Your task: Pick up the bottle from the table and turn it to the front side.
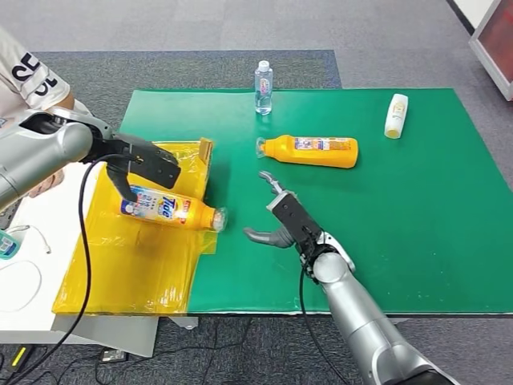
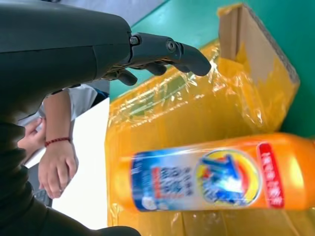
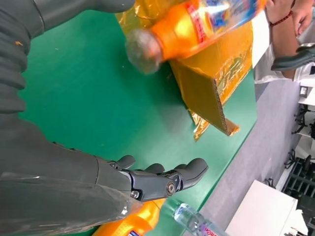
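Observation:
An orange Tide bottle point(image 1: 169, 210) lies on its side on the yellow-wrapped cardboard tray point(image 1: 133, 273), label facing up and clear cap pointing right over the tray's edge. My left hand point(image 1: 142, 163) hovers just above the bottle's base end with fingers spread and thumb pointing down beside it, not wrapped around it. The left wrist view has the bottle point(image 2: 208, 179) blurred below the fingers point(image 2: 174, 51). My right hand point(image 1: 287, 220) is open over the green mat point(image 1: 393, 241), right of the cap point(image 3: 142, 46), holding nothing.
A second orange bottle point(image 1: 312, 151) lies mid-mat. A small water bottle point(image 1: 263, 87) stands at the far edge and a white bottle point(image 1: 396, 115) lies at the far right. A person's sleeve point(image 1: 30, 72) and hand point(image 2: 55, 164) are left of the tray.

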You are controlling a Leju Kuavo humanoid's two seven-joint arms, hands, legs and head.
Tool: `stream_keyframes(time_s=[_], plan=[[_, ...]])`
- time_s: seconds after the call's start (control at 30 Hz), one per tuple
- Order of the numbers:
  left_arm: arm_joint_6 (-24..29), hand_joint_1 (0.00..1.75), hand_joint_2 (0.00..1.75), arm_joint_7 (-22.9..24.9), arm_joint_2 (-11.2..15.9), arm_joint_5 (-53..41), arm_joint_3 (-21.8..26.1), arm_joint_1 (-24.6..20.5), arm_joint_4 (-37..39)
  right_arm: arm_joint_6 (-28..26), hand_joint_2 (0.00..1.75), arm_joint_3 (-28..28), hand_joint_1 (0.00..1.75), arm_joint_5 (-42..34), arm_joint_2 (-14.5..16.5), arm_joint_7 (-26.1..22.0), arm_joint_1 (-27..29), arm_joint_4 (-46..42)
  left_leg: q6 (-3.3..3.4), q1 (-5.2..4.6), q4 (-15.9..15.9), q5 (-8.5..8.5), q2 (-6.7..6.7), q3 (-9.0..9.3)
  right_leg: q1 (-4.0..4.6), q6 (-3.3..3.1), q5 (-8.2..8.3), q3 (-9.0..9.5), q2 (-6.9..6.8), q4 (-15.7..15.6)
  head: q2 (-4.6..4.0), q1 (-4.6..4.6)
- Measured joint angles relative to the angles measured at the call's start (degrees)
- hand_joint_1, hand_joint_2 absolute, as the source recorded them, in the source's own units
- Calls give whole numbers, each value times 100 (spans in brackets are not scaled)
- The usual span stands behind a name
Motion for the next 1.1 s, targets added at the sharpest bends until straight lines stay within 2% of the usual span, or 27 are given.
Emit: stream_keyframes(time_s=[0.47, 0.6, 0.73, 0.83, 0.93, 1.03, 1.1], plan=[[166, 0, 175, -56, 358, 24, -1, -175, -315, -16, 175, 3, 0, 32, 14, 24, -75, 0, 0, 1, 0, 0, -1, 8, 1, -2, -2, 9, 0, 1, 0, -1], [573, 0, 175, -228, 551, 337, 15, -187, -540, 5, 175, -5, 0, -54, 13, 4, -70, -2, 0, 1, 0, 0, 0, 8, 2, -2, -2, 8, 1, 1, 0, 0], [1268, 0, 175, -573, 1034, 750, 194, -55, -951, 323, 175, -110, 0, -505, -31, -186, -9, -47, -3, 2, -1, -2, 5, 8, 2, -5, -4, 3, 5, 2, 0, -1], [1754, 0, 175, -881, 1549, 878, 479, 288, -1353, 516, 175, -247, 0, -809, -138, -292, 69, -150, -4, 2, -2, -3, 8, 8, 3, -9, -7, -1, 7, 2, 0, -2], [2131, 0, 175, -1149, 2021, 870, 933, 867, -1768, 594, 175, -361, 0, -991, -241, -309, 134, -277, -6, 3, -3, -4, 7, 8, 4, -12, -11, -2, 8, 2, 0, -2], [2597, 0, 175, -1446, 2357, 622, 1690, 1772, -2178, 598, 175, -472, 0, -1105, -345, -311, 214, -475, -7, 2, -3, -6, 8, 7, 2, -12, -14, -6, 8, 1, 0, -2], [2985, 0, 175, -1643, 2429, 240, 2402, 2565, -2451, 568, 175, -566, 0, -1132, -407, -324, 320, -688, -4, 2, -3, -10, 8, 8, 1, -9, -18, -8, 7, -1, 0, -2]])
